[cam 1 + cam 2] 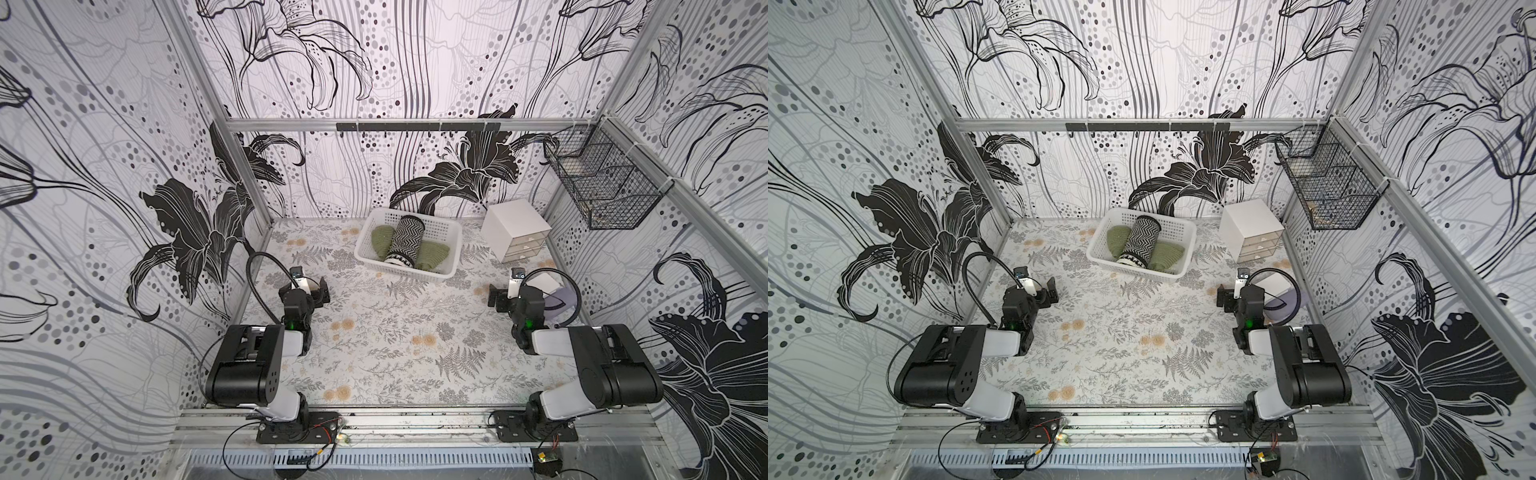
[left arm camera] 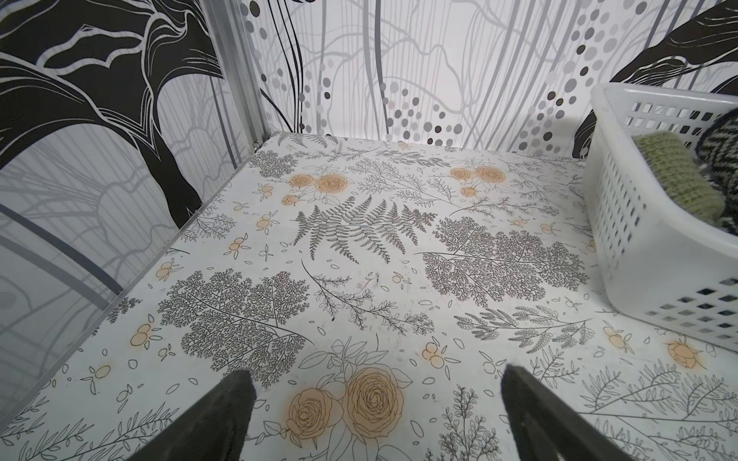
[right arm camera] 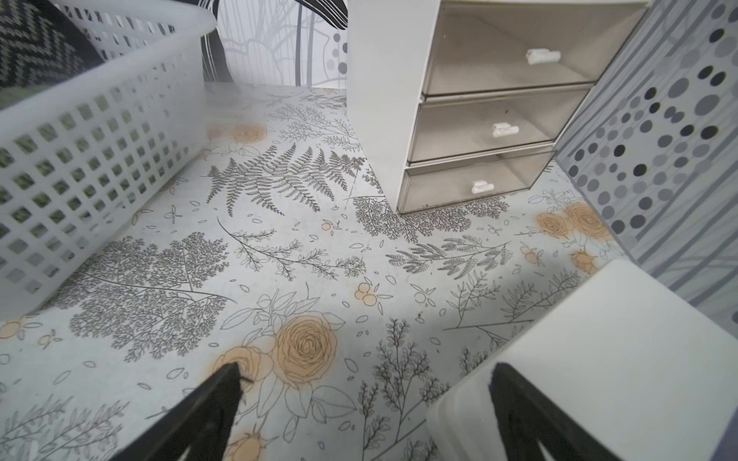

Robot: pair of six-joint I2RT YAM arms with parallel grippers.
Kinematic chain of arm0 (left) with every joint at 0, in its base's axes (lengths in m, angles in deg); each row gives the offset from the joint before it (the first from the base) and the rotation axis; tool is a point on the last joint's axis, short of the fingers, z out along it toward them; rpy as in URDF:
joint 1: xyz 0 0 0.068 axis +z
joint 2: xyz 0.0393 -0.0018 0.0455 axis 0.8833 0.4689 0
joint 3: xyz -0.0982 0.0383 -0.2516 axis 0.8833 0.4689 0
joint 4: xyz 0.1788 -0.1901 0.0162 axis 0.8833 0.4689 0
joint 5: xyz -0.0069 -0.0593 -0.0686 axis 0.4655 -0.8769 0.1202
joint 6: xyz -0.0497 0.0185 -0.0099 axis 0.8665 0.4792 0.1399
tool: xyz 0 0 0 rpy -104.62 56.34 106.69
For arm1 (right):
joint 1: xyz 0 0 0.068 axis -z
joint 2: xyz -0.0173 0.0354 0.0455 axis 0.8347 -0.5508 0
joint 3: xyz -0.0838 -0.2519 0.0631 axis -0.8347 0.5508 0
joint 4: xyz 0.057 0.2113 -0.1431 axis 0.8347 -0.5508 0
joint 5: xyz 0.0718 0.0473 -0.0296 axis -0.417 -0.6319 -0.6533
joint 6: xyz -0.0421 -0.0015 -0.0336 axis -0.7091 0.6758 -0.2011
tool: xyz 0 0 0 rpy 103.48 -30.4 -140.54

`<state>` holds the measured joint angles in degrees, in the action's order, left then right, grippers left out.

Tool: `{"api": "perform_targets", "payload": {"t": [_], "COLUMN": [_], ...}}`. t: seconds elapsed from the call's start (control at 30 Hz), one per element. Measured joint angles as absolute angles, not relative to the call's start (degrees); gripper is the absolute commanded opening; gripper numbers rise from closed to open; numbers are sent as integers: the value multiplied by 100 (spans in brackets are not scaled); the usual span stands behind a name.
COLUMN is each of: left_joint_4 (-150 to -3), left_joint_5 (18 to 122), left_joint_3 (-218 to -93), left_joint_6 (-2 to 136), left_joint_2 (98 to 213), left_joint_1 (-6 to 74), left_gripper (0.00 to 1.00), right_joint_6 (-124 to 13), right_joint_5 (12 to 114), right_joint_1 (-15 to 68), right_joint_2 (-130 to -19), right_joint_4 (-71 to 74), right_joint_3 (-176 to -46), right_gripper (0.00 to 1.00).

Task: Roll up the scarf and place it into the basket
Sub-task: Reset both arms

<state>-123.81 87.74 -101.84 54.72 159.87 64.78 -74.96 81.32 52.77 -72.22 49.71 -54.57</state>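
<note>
Your left gripper (image 2: 375, 395) and right gripper (image 3: 365, 375) both stand wide open, holding nothing. Ahead of them, between the two, the scarf (image 1: 405, 241) lies rolled in the basket (image 1: 457, 249), flanked by green rolls (image 1: 380, 243). By that, the task looks done, so you need only stay clear of the basket. Just beside your right gripper, a white box (image 3: 599, 359) is cut off by the frame edge, and you cannot tell what it holds.
</note>
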Motion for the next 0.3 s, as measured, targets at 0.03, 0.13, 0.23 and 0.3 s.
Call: {"api": "perform_targets", "payload": {"t": [0.03, 0.13, 0.23, 0.3], "left_joint_4": [-12381, -12381, -12381, -12381], "left_joint_5": [8774, 8774, 8774, 8774], "left_joint_3": [-10184, -10184, -10184, -10182], "left_joint_6": [5472, 5472, 5472, 5472], "left_joint_2": [15987, 15987, 15987, 15987], "left_joint_1": [6478, 6478, 6478, 6478], "left_gripper": [99, 99, 100, 99], "right_joint_6": [-7498, -7498, -7498, -7496], "right_joint_5": [8116, 8092, 8081, 8077], "right_joint_1": [5277, 5277, 5277, 5277], "right_joint_2": [-7222, -7222, -7222, -7222], "right_joint_4": [4969, 4960, 4960, 4960], "right_joint_3": [-5457, -5457, -5457, -5457], "right_gripper": [100, 100, 100, 100]}}
